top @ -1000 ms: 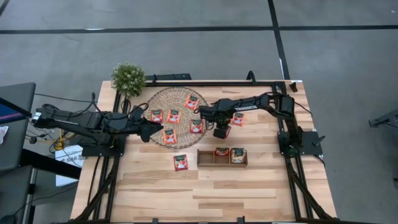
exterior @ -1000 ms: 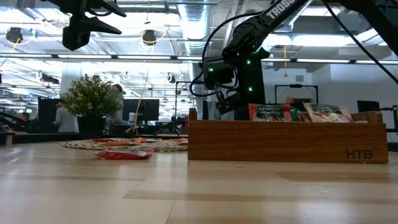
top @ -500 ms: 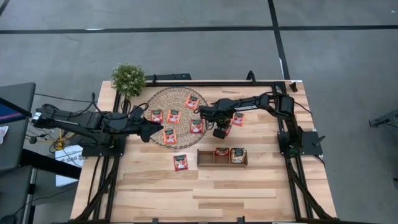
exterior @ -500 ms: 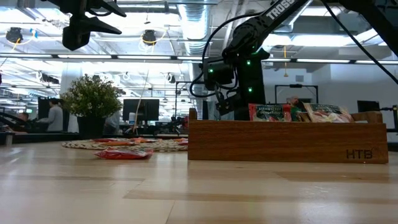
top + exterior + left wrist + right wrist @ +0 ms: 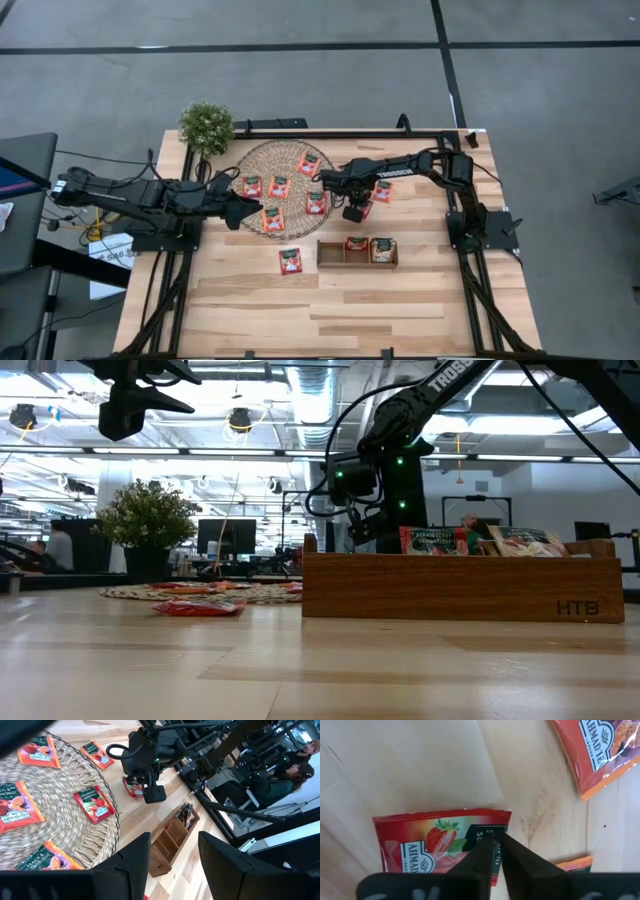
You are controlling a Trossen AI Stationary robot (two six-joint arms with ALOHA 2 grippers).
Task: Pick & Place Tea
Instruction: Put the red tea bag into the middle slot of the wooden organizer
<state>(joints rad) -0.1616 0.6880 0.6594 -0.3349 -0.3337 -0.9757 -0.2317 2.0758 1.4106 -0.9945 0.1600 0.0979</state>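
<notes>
Several red tea sachets lie flat on the round woven mat (image 5: 285,172), among them one at its near edge (image 5: 272,218). One more sachet lies on the table (image 5: 290,260), and another lies by the right arm (image 5: 382,190). Two sachets stand in the wooden tray (image 5: 334,254). My right gripper (image 5: 353,212) points down at a red strawberry sachet (image 5: 437,847) on the table right of the mat, its fingers nearly together on it. My left gripper (image 5: 250,211) hovers open and empty over the mat's left edge. My right gripper comes from above, pointing down. Its two fingertips (image 5: 487,851) are closed on the strawberry sachet's printed face near one side edge (image 5: 504,827). The sachet lies flat on the table. Whether a fold of it is caught between the fingers, I cannot tell.
A small potted plant (image 5: 206,125) stands at the table's far left corner. The three-part tray's left compartment (image 5: 331,250) holds nothing. Bare wood stretches along the table's near half (image 5: 330,310). Another orange-red sachet (image 5: 600,750) lies close beside the right gripper.
</notes>
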